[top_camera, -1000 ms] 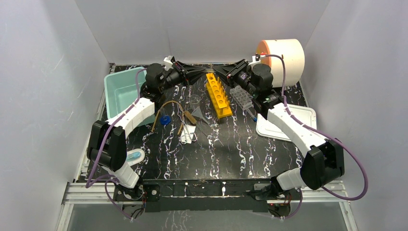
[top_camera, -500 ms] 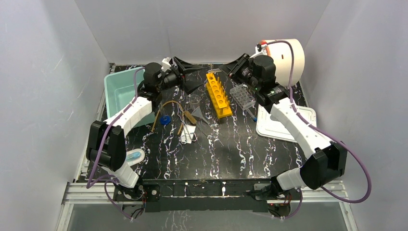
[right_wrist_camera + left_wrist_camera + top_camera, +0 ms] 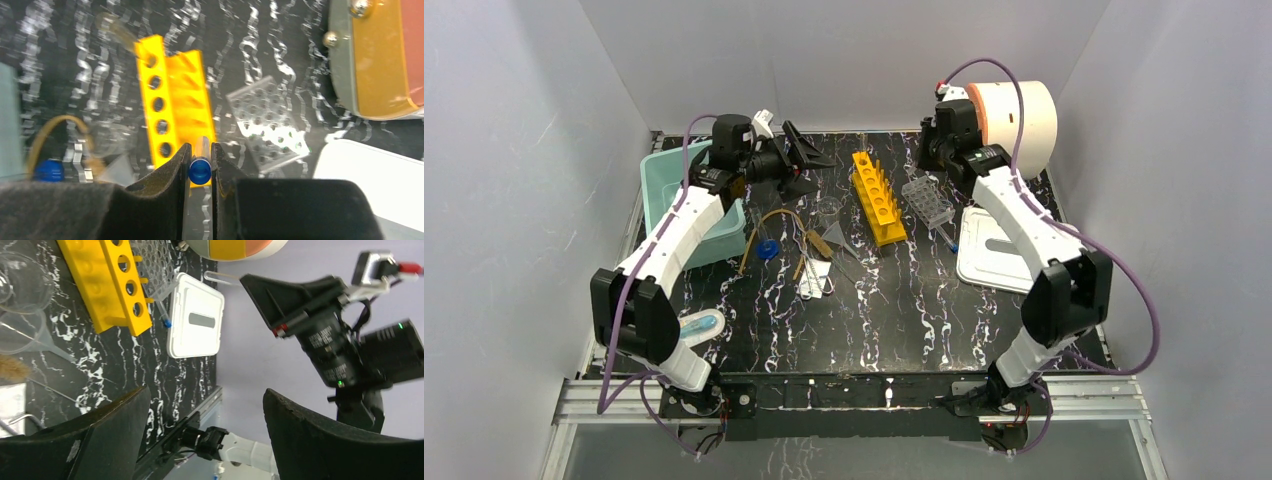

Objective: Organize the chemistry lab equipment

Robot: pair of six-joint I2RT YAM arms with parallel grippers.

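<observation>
- A black worktop [image 3: 904, 310] with white marble veining is seen carrying the equipment.
- A yellow rack with round holes [image 3: 877, 197], long and blocky, stands at mid-worktop. Its holes are shown in a single row by the right wrist view.
- A clear plastic tube rack [image 3: 926, 202], flat and perforated, lies just to the right of the yellow rack.
- A clear glass beaker [image 3: 20, 280] and a clear funnel [image 3: 20, 335], conical with a thin stem, are set to the left of the yellow rack.
- An amber rubber tube [image 3: 769, 225] is bent into an arch near a small blue cap [image 3: 767, 249]. A test-tube brush lies just beside them.
- A teal bin [image 3: 679, 195] of smooth plastic is placed at the left edge. A white rectangular lid [image 3: 1014, 245] lies flat at the right. A large white roll with an orange end face [image 3: 1014, 115] rests at the far right.
- The left arm is stretched toward the far side, its wrist level above the worktop. The left claw [image 3: 205, 392] is spread wide, with nothing between its dark, matte fingers.
- The right arm is raised and folded over the far right, its wrist aimed downward. The right claw [image 3: 199, 150] is clamped on a clear tube with a blue cap [image 3: 200, 169], held in the air to the right of the yellow rack's far end.
- A second tube with a blue end [image 3: 165, 320] lies between the clear plastic tube rack and the lid.
</observation>
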